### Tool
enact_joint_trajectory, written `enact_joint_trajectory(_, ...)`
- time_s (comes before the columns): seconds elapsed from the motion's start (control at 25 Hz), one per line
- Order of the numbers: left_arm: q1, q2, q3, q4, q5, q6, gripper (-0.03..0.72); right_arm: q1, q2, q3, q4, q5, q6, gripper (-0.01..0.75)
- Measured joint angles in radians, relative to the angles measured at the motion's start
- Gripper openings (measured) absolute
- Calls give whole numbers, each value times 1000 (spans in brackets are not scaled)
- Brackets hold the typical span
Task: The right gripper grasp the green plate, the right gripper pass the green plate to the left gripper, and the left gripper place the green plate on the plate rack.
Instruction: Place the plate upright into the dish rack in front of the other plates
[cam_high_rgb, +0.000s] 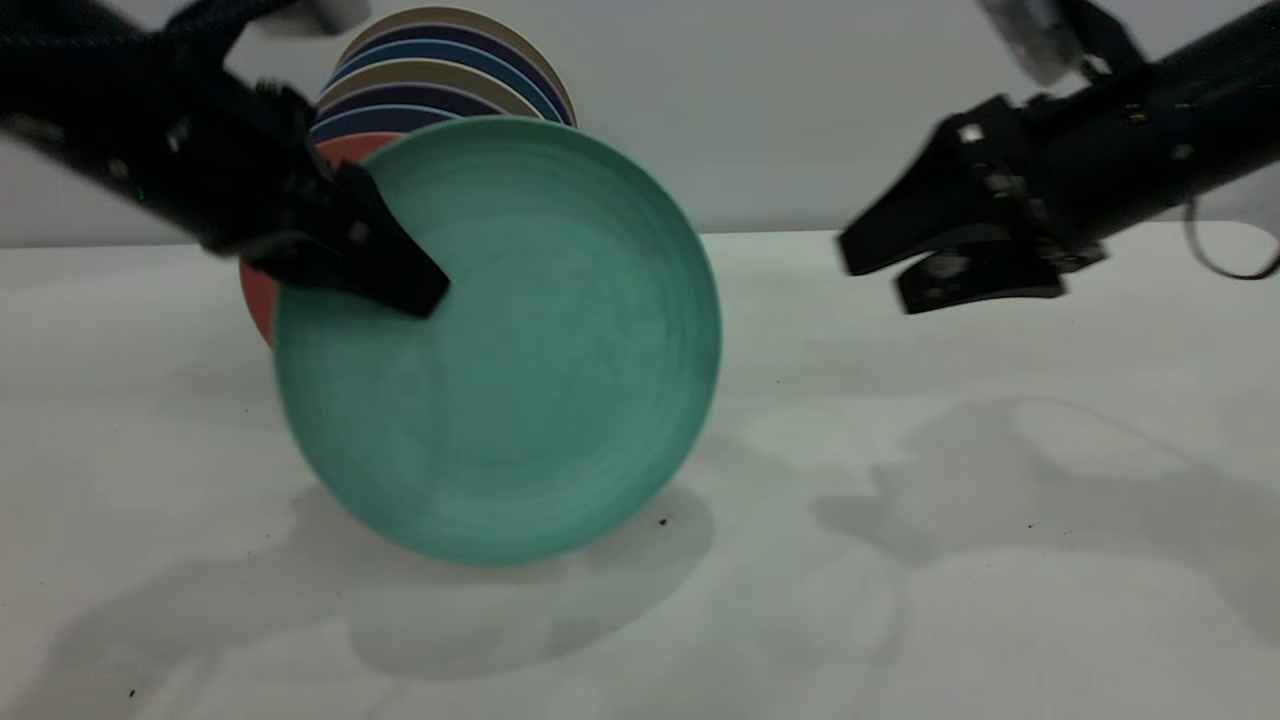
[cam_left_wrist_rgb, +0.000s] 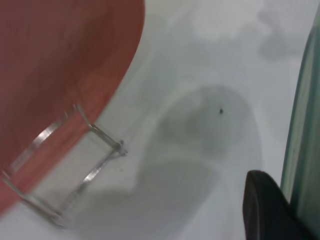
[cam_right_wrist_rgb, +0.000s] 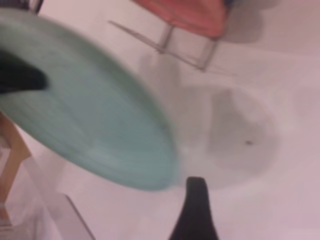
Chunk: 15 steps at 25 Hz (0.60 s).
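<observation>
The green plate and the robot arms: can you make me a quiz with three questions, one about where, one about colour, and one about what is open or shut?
1. Where is the green plate?
A. flat on the table
B. held on edge by the left gripper, in front of the racked plates
C. in the right gripper

2. What colour is the plate right behind the green plate?
A. salmon-pink
B. yellow
C. black

3. How is the right gripper?
A. shut on the green plate
B. shut on a cup
C. open and holding nothing

Answers:
1. B: the left gripper's fingers sit on the plate's upper left rim, and its shadow lies on the table below.
2. A: the pink plate peeks out at its left edge, standing in the plate rack.
3. C: its fingers are spread, well apart from the plate.
</observation>
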Motion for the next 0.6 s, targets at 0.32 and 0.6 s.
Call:
enact_joint_trajectory(0.32, 0, 5, -333, 521, 272, -14, 136, -120, -1, 0, -116, -12, 36, 573)
enact_joint_trajectory(0.6, 0, 5, -463, 637, 173, 107, 136, -128, -1, 0, -133, -27, 41, 572)
